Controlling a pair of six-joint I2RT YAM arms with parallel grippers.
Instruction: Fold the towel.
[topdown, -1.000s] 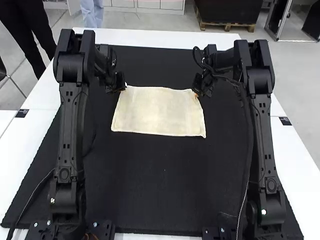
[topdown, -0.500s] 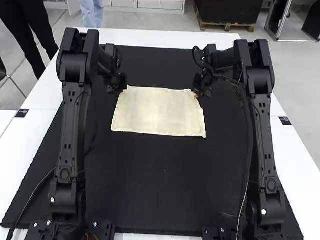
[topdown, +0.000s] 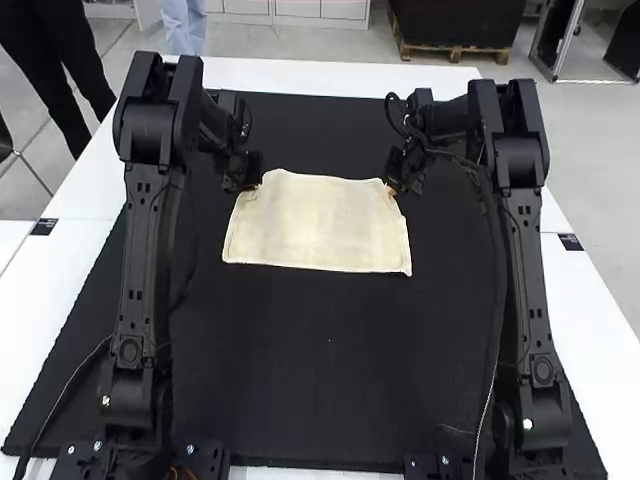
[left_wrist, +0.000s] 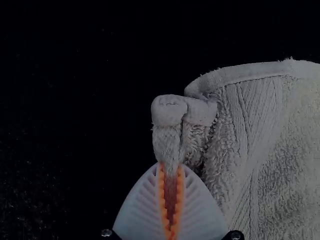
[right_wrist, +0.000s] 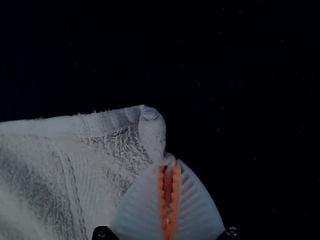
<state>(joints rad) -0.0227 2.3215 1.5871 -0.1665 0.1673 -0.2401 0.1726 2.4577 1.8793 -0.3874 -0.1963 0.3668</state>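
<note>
One pale towel (topdown: 317, 225) lay spread as a rectangle on one black mat (topdown: 320, 370), its far-left corner newly bunched and drawn inward compared with the frame half a second before. The left gripper (topdown: 254, 186), at the towel's ten o'clock, had shifted slightly towards it; the right gripper (topdown: 391, 190), at two o'clock, had kept its place. Both were clamped on cloth, one corner each: in the left wrist view the ribbed fingers (left_wrist: 145, 210) pinched a doubled-up fold (a rather stubby one), and in the right wrist view the orange pads (right_wrist: 174, 200) nipped a small curled corner. Two small dark labels (topdown: 570, 242) sat on the white table (topdown: 340, 77), towards nine and three o'clock from the towel.
</note>
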